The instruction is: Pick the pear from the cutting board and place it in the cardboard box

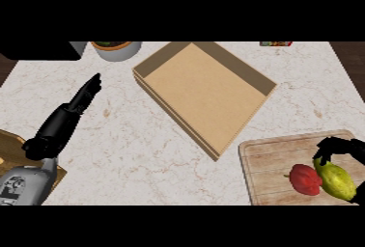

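My right hand curls around the pear on the cutting board.
Left hand lies open, straight-fingered, left of the cardboard box; a red pepper touches the pear.

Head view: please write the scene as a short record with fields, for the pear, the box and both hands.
pear: yellow-green pear, lying on the cutting board beside a red fruit
cardboard box: cardboard box, open, nothing inside, left of the board
right hand: right hand, fingers curled over the pear's top end
left hand: left hand, fingers straight, holding nothing
task state: pear not yet lifted
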Tool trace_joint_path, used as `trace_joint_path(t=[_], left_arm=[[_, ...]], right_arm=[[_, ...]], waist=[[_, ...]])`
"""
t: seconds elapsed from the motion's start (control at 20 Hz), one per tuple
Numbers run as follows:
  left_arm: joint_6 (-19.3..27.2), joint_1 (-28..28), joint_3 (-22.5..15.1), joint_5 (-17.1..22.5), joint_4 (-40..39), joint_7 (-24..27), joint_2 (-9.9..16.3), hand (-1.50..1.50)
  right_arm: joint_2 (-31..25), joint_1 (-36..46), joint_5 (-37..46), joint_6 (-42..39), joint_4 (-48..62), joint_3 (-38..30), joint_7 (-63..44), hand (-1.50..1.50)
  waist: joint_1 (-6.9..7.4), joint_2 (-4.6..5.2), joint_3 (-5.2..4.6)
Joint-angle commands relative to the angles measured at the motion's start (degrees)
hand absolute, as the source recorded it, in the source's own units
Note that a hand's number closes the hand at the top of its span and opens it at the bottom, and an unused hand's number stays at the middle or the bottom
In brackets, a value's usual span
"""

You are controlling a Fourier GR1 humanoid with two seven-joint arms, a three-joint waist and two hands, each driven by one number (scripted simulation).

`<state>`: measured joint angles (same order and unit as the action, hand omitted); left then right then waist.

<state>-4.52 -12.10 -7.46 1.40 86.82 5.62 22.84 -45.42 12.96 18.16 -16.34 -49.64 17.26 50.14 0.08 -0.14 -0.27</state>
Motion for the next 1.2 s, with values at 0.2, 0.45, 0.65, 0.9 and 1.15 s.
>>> trace_joint_path(t=[0.2,0.45,0.65,0.9,1.15], left_arm=[[-0.53,-0.75,-0.25,-1.59,-0.4,-0.29,-0.92,0.0],[-2.43,-2.4,-3.32,-1.46,0.36,-0.16,-2.32,0.0],[-2.73,-4.26,-3.95,-1.64,-0.2,-1.07,-2.87,0.0],[-2.15,-5.04,-3.27,-1.74,-1.78,-1.06,-3.24,0.0],[-2.39,-4.4,-2.98,-1.76,-1.41,-1.22,-2.69,0.0]], right_arm=[[13.03,7.98,1.98,8.27,-11.03,1.12,-16.51,1.5],[21.37,19.46,12.25,16.02,-13.61,6.93,-28.65,1.5],[27.07,27.53,19.64,18.91,-16.54,9.94,-40.46,1.5],[40.26,37.2,28.18,20.84,-16.44,13.81,-60.59,1.5],[45.13,45.91,31.71,27.09,-13.57,10.09,-82.37,1.5]], waist=[[1.04,-0.11,0.0],[8.09,-0.22,-0.75],[7.92,-0.53,-0.59],[5.98,-0.55,-0.38],[5.55,-0.4,-0.05]])
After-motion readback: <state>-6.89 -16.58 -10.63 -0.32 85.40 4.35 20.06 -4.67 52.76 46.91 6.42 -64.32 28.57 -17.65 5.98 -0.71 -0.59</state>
